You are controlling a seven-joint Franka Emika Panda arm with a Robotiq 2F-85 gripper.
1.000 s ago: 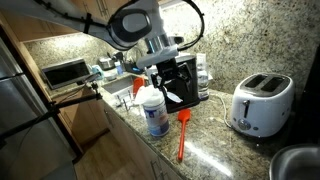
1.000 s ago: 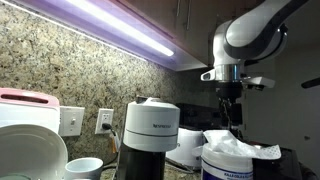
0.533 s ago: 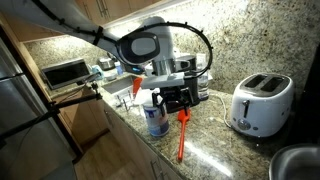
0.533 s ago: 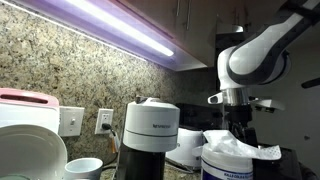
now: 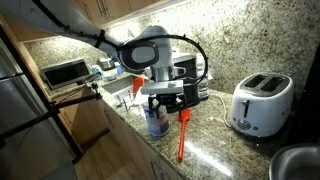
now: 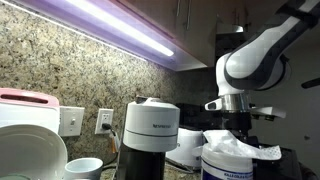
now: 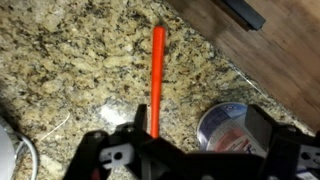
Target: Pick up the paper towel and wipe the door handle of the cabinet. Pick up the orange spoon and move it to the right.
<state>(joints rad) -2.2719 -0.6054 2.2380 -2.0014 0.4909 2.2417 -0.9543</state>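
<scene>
Wrist view looks straight down on the granite counter [image 7: 70, 60], which fills most of the picture, with a wood-brown surface [image 7: 280, 60] past its edge at the upper right. In an exterior view my arm [image 5: 148, 50] bends down over that counter [image 5: 215, 150], and the white toaster [image 5: 260, 102] stands well apart from me, near the wall. In an exterior view a white-and-black coffee machine [image 6: 150, 130] stands before the stone backsplash, with my arm [image 6: 250, 62] farther back.

A white canister [image 5: 155, 122] with a blue label stands upright below my gripper [image 5: 166, 100]. From the wrist, the canister's printed side [image 7: 225, 125] shows between my fingers [image 7: 112, 155], nearer one of them than the other. My gripper [image 7: 195, 150] is spread wide and grasps nothing.

The spoon [image 5: 182, 135] lies flat on the counter between canister and toaster, just beside the canister. Its wider head points toward the wall, near my gripper, and its handle points toward the counter's front edge. From the wrist the spoon [image 7: 156, 75] is a straight orange bar running up the picture. Its near end slips out of sight behind my gripper, close to one finger. I cannot tell whether that finger touches it.
</scene>
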